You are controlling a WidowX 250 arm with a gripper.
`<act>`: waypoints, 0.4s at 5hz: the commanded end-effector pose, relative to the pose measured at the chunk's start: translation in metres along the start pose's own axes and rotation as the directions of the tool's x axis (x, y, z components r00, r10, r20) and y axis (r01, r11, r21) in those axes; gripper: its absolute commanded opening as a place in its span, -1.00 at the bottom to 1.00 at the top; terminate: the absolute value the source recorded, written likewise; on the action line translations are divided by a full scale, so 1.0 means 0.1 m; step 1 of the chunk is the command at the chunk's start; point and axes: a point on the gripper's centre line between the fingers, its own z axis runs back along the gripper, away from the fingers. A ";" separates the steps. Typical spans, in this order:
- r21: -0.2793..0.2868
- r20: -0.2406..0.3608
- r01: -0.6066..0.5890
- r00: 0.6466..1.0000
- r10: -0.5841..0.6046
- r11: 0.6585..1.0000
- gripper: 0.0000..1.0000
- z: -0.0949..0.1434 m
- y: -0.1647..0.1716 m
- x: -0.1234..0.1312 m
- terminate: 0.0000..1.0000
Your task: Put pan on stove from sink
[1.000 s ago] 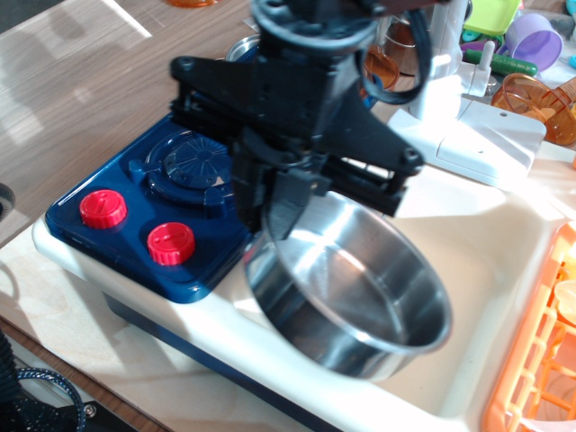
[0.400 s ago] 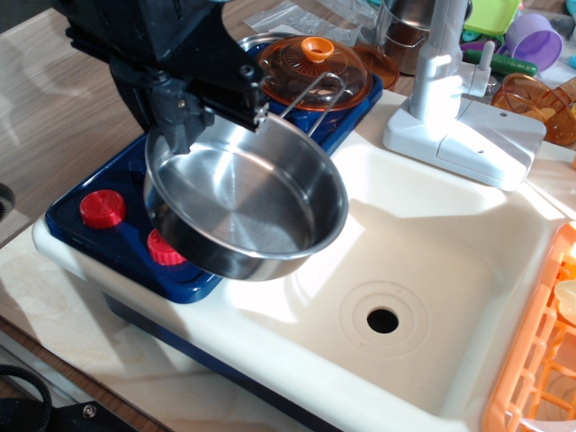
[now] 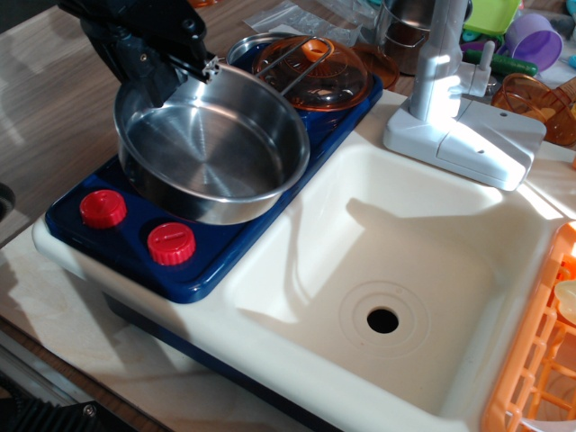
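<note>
The shiny steel pan (image 3: 209, 148) hangs slightly tilted just over the front burner of the dark blue stove (image 3: 216, 256), its wire handle pointing back toward the orange lid. My black gripper (image 3: 171, 76) is shut on the pan's far left rim, at the upper left of the view. The two red knobs (image 3: 103, 208) show in front of the pan. The cream sink (image 3: 396, 297) with its drain hole lies to the right, with nothing in it. I cannot tell whether the pan's bottom touches the burner.
An orange lid (image 3: 310, 63) lies on the back burner, right behind the pan. A white faucet (image 3: 450, 90) stands behind the sink. An orange dish rack (image 3: 540, 351) is at the right edge. Toy dishes crowd the back right.
The gripper has carried the pan from above the sink leftward over the stove's front burner. The sink is now bare.
</note>
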 end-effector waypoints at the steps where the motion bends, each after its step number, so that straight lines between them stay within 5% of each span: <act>1: -0.008 0.097 0.008 0.995 -0.008 1.000 -1.00 0.02 0.10 0.21 -1.00; 2: -0.027 0.211 0.045 0.977 -0.038 0.999 -1.00 -0.02 0.12 0.27 -1.00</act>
